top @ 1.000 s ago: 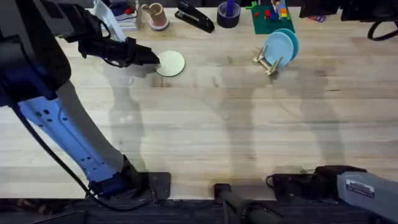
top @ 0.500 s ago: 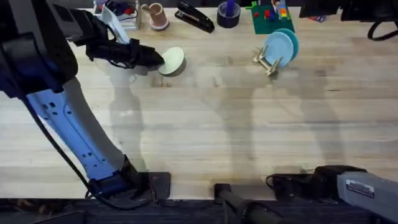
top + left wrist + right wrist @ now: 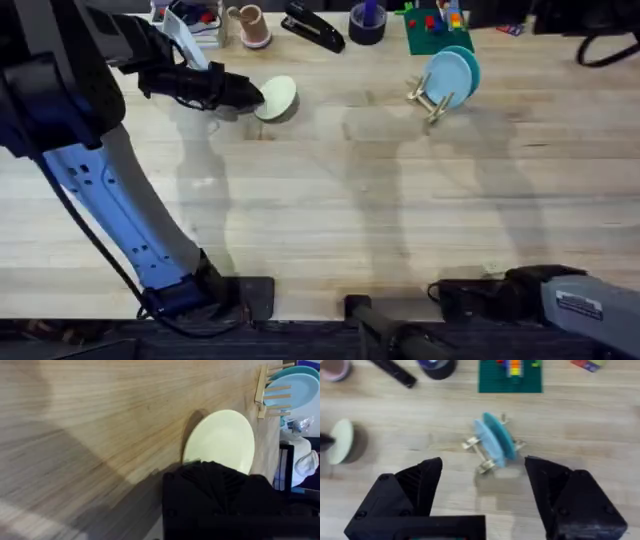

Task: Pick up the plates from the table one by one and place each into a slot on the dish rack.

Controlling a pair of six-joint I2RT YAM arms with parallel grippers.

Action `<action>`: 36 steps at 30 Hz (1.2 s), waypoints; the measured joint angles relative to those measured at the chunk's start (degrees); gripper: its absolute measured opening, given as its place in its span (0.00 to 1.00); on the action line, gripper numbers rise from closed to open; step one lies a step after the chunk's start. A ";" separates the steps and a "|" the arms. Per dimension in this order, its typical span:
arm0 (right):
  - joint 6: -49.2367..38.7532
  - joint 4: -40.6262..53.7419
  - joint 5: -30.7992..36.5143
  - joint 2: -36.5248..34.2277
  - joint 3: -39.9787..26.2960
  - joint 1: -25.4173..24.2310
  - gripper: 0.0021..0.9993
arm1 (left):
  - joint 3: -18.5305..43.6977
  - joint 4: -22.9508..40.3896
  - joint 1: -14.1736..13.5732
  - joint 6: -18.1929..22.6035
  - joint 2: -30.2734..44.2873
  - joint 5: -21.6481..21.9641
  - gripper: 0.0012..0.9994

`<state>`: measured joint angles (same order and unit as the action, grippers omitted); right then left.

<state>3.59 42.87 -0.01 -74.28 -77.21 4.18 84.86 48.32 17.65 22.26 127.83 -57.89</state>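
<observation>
Left pincer (image 3: 250,96) clamped on the cream plate (image 3: 278,98), tilted up off the tabletop (image 3: 350,200); right pincer (image 3: 482,490) apart

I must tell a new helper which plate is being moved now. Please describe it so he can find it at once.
On the wooden table, look just left of the middle, where the left gripper reaches. It holds the cream-yellow plate, tilted off the wood. The other plates are light blue and teal, and stand in the dish rack.

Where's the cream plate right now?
In the overhead view the cream plate is just left of the table's middle, tilted up in the left end effector, well left of the dish rack.
</observation>
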 joint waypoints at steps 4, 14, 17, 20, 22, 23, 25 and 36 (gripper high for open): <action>3.31 -0.95 -0.02 0.00 -0.01 4.79 1.00 | 0.02 0.04 0.00 0.00 0.01 0.01 0.04; 19.86 -7.01 -0.12 -6.79 -0.42 14.73 0.99 | 0.02 0.06 0.00 0.00 0.00 0.02 0.04; 21.68 -11.09 -1.25 -9.80 -0.42 16.92 0.99 | 0.02 0.06 0.00 0.00 0.01 0.02 0.04; 22.81 -14.37 -3.19 -12.58 -0.42 18.42 1.00 | 0.02 0.06 0.00 0.00 0.01 0.01 0.04; 23.68 -16.73 -4.52 -14.52 -0.42 19.07 1.00 | 0.02 0.06 0.00 0.00 0.00 0.02 0.04; 24.31 -17.74 -5.15 -15.43 -0.42 19.32 1.00 | 0.02 0.06 0.00 0.00 0.00 0.02 0.04; 25.45 -19.52 -6.37 -17.38 -0.42 19.76 1.00 | 0.02 0.06 0.00 0.00 0.00 0.05 0.04; 29.24 -27.45 -9.75 -27.88 -0.42 23.60 1.00 | 0.07 0.08 0.00 0.00 0.01 0.17 0.04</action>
<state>32.82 15.41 -9.77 -102.16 -77.62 27.78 84.93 48.40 17.65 22.26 127.84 -57.71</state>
